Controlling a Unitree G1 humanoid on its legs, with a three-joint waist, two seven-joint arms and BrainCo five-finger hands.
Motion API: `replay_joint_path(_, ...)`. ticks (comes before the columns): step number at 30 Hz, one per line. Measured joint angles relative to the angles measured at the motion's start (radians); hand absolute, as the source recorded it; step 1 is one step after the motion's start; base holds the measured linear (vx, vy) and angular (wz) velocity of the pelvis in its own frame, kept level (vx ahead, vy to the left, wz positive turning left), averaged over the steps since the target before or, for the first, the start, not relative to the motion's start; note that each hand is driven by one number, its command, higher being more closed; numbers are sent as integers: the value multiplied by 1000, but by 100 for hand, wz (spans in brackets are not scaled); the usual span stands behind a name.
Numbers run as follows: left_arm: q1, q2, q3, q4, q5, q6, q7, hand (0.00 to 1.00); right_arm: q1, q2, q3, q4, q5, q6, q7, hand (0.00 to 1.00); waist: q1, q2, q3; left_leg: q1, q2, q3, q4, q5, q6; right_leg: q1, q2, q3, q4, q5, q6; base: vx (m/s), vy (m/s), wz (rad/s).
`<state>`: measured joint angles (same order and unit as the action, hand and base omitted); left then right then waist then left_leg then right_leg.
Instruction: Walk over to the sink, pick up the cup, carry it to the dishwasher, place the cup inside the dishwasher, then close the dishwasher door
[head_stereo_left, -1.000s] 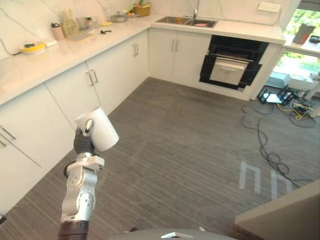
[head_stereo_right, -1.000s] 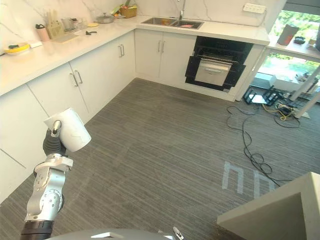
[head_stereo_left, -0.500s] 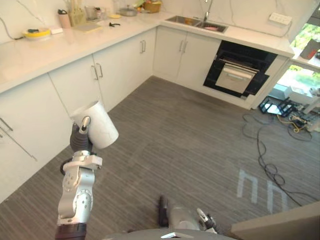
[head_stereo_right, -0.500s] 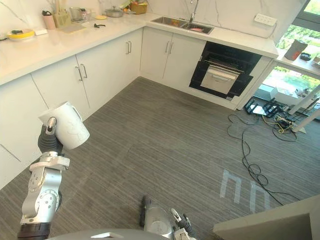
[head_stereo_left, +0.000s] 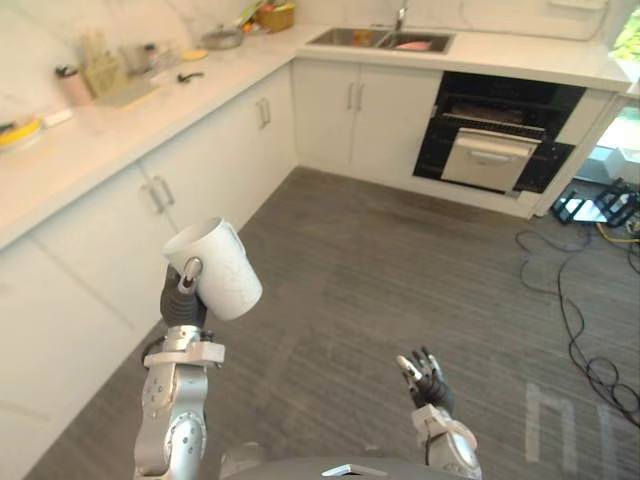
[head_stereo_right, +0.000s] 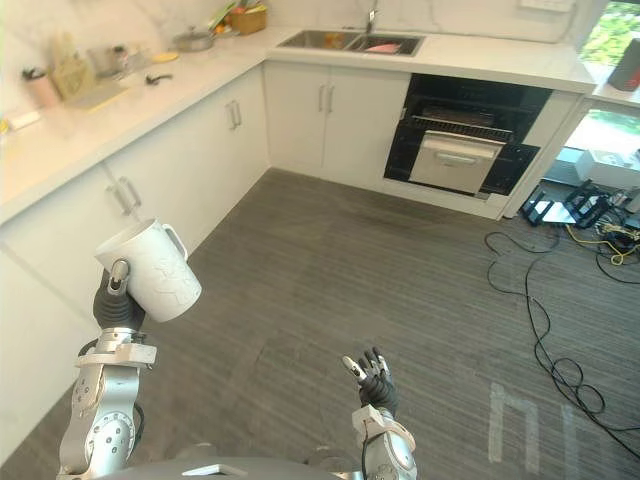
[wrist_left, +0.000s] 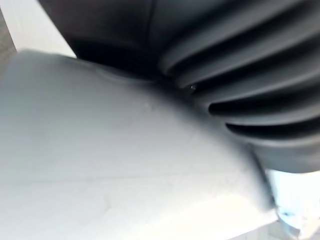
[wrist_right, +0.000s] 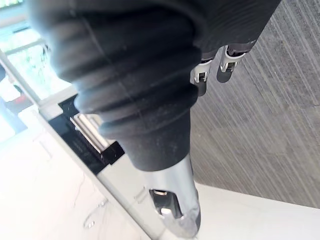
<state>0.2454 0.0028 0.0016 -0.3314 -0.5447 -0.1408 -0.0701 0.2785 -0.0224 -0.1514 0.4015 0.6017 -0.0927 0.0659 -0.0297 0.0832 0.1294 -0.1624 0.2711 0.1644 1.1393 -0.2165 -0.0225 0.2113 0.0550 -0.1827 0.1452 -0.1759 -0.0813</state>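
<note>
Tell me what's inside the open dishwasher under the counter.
The dishwasher stands open, its door tilted forward. A wire rack shows across the dark upper part. The door covers the lower part, and any dishes are too far to tell.

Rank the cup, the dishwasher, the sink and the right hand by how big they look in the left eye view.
1. dishwasher
2. cup, close to the camera in the left hand, so it looks big
3. sink and right hand look alike; not ranked
</note>
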Motion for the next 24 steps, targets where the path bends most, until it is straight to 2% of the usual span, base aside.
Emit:
replay_joint_path(2, -18, 0, 2, 16, 0, 0, 0, 100, -27, -16, -15, 65, 0, 14, -9, 0, 14, -6, 4, -66, -7, 15, -155, -32, -5, 72, -20, 52, -39, -13, 4, 541, -13, -92)
replay_joint_path(3, -26, 0, 5, 29, 0, 0, 0, 100, -34, -18, -17, 94, -2, 15, -14, 0, 17, -30, 16, -85, -40, 43, -336, -24, -17, 111, -62, 72, -48, -36, 16, 705, 53, -87)
replay_joint_path(4, -27, -1, 6, 31, 1, 1, 1, 100, -29, -20, -17, 111, -5, 13, -23, 0, 12, -44, 25, -89, -76, 55, -521, 17, -44, 140, -92, 77, -49, -47, 32, 577, 78, -67)
replay_joint_path(5, -23, -7, 6, 29, 1, 2, 2, 100, -17, -27, -20, 133, -12, 10, -32, 0, 7, -38, 24, -97, -101, 53, -710, 84, -74, 158, -106, 89, -49, -50, 37, 697, 175, -44)
replay_joint_path(6, -21, -14, 9, 15, 1, 2, 3, 100, 12, -38, -34, 154, -15, 9, -42, 0, 6, -4, 25, -109, -101, 42, -895, 152, -112, 182, -96, 103, -49, -57, 45, 602, 204, -45)
replay_joint_path(7, -18, -18, 26, -6, 0, 1, 2, 100, 30, -50, -44, 172, -15, 7, -56, 0, 15, 21, 29, -128, -97, 31, -932, 149, -111, 214, -80, 119, -49, -87, 48, 893, 323, -68)
replay_joint_path(8, -21, -3, 81, -2, -2, -10, 3, 100, 30, -37, -54, 235, -15, 3, -70, 0, 25, -9, 31, -142, -119, 35, -801, 261, -65, 264, -132, 131, -35, -145, 55, 535, 203, -50)
replay_joint_path(9, -26, -2, 99, 9, -3, -13, 4, 100, 29, -36, -52, 252, -15, -4, -69, 0, 18, -17, 34, -158, -124, 34, -752, 258, -54, 271, -142, 133, -22, -141, 54, 663, 248, -22)
replay_joint_path(10, -31, -4, 125, 18, -3, -18, 5, 100, 31, -33, -53, 263, -15, -18, -68, 0, 11, -24, 37, -174, -133, 32, -694, 241, -21, 269, -155, 137, 13, -132, 51, 530, 203, 28)
replay_joint_path(11, -33, -1, 136, 20, -3, -21, 5, 100, 27, -27, -58, 269, -15, -30, -66, 0, 12, -47, 39, -178, -160, 34, -651, 200, 40, 251, -183, 137, 87, -114, 61, 669, 244, 33)
replay_joint_path(12, -34, -1, 139, 20, -3, -22, 4, 100, 22, -25, -60, 269, -15, -35, -65, 0, 15, -61, 37, -174, -178, 41, -642, 180, 52, 237, -203, 132, 132, -98, 81, 660, 214, 38)
replay_joint_path(13, -35, -1, 140, 20, -3, -22, 3, 100, 7, -26, -71, 266, -16, -38, -60, 0, 23, -84, 31, -153, -214, 58, -638, 147, 66, 201, -244, 115, 237, -48, 134, 644, 184, 20)
replay_joint_path(14, -37, 1, 147, 18, -2, -22, 1, 100, -13, -24, -90, 253, -15, -46, -49, 0, 34, -105, 35, -106, -251, 71, -655, 119, 87, 152, -290, 106, 369, 35, 181, 741, 209, 12)
replay_joint_path(15, -38, 4, 153, 14, -2, -22, 1, 100, -20, -22, -92, 240, -15, -52, -46, 0, 37, -114, 39, -73, -273, 78, -674, 108, 97, 126, -316, 103, 444, 99, 221, 709, 173, 12)
replay_joint_path(16, -41, 17, 153, 3, -1, -22, 1, 100, -38, -16, -93, 217, -16, -63, -32, 0, 31, -132, 40, -5, -320, 69, -725, 92, 114, 60, -369, 95, 612, 235, 287, 626, 134, 30)
replay_joint_path(17, -56, 27, 153, -7, -1, -22, 1, 100, -54, -11, -86, 189, -22, -75, -9, 0, 27, -130, 43, 53, -339, 54, -760, 78, 122, -41, -391, 87, 817, 193, 297, 477, 81, 31)
replay_joint_path(18, -65, 29, 153, -8, -1, -22, 1, 100, -61, -6, -85, 178, -27, -83, -1, 0, 29, -124, 51, 92, -344, 45, -782, 70, 124, -89, -391, 78, 898, 155, 284, 433, 52, 27)
replay_joint_path(19, -78, 29, 151, -8, -1, -22, 4, 100, -62, 10, -84, 156, -42, -101, 5, 0, 25, -106, 65, 179, -350, 17, -837, 67, 125, -160, -378, 33, 995, 73, 225, 416, 10, 37)
replay_joint_path(20, -89, 31, 143, -8, -2, -25, 6, 100, -56, 21, -82, 143, -39, -110, 17, 0, 10, -90, 72, 260, -349, -21, -892, 64, 131, -229, -345, -1, 1009, -7, 175, 399, -17, 53)
replay_joint_path(21, -97, 34, 135, -8, -2, -28, 5, 100, -54, 24, -78, 125, -38, -110, 19, 0, 4, -87, 72, 290, -349, -37, -914, 62, 132, -272, -325, -9, 991, -36, 164, 367, -82, 86)
replay_joint_path(22, -117, 41, 125, -9, -3, -32, -3, 100, -34, 24, -69, 97, -35, -111, 22, 0, -9, -80, 79, 328, -346, -74, -936, 49, 132, -354, -292, -20, 900, -80, 147, 325, -142, 98)
replay_joint_path(23, -127, 44, 112, -10, -2, -32, -14, 100, -24, 21, -70, 84, -22, -111, 22, 0, -19, -80, 80, 348, -335, -104, -934, 23, 121, -417, -260, -32, 707, -83, 142, 324, -167, 92)
replay_joint_path(24, -127, 46, 111, -11, -2, -31, -25, 100, -24, 19, -70, 84, -15, -109, 21, 0, -20, -80, 80, 361, -326, -112, -934, 7, 115, -430, -246, -51, 576, -62, 143, 346, -197, 54)
